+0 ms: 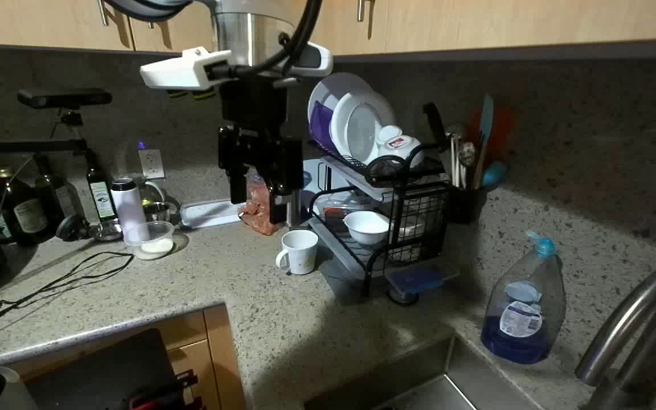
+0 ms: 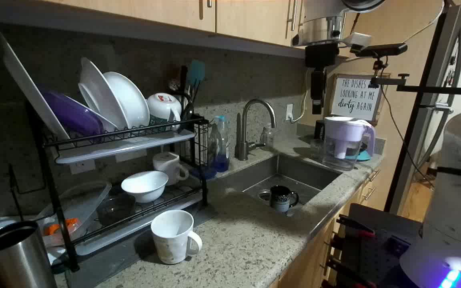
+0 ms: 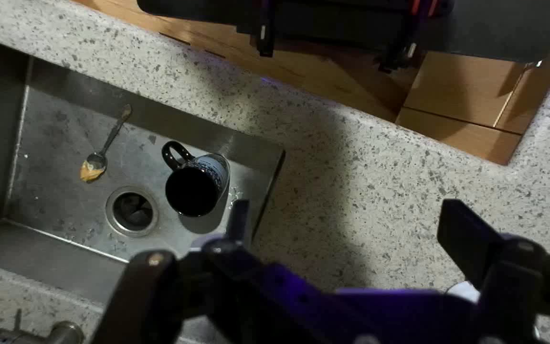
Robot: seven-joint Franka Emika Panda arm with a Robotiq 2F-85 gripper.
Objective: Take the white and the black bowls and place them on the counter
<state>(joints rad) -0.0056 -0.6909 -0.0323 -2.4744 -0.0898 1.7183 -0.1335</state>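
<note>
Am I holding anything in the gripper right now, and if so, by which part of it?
Nothing is held. The gripper is open: in the wrist view its fingers stand wide apart, with counter showing between their tips.

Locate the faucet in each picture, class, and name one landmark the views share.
In an exterior view, the faucet is at the lower right.
In an exterior view, the faucet stands near the centre.
In the wrist view, the faucet is at the bottom left, partly cut off.
Shared landmark: the sink, beside the faucet.
</note>
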